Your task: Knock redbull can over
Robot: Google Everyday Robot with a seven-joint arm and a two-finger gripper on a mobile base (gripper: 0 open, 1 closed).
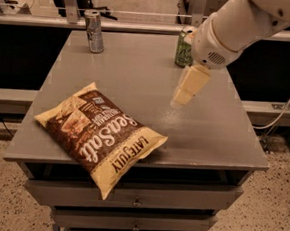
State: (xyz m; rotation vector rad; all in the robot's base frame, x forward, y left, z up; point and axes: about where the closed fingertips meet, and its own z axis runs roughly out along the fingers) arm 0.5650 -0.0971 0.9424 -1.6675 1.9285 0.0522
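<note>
The redbull can (94, 31) is slim and silver-grey with bluish markings. It stands upright at the far left corner of the grey table (133, 76). My gripper (186, 90) hangs from the white arm over the right middle of the table, well to the right of the can and nearer the camera. It touches nothing.
A wider green can (184, 49) stands at the far right of the table, partly hidden behind my arm. A brown and yellow chip bag (101, 133) lies at the front left, overhanging the front edge. Drawers sit below the tabletop. A rail runs behind the table.
</note>
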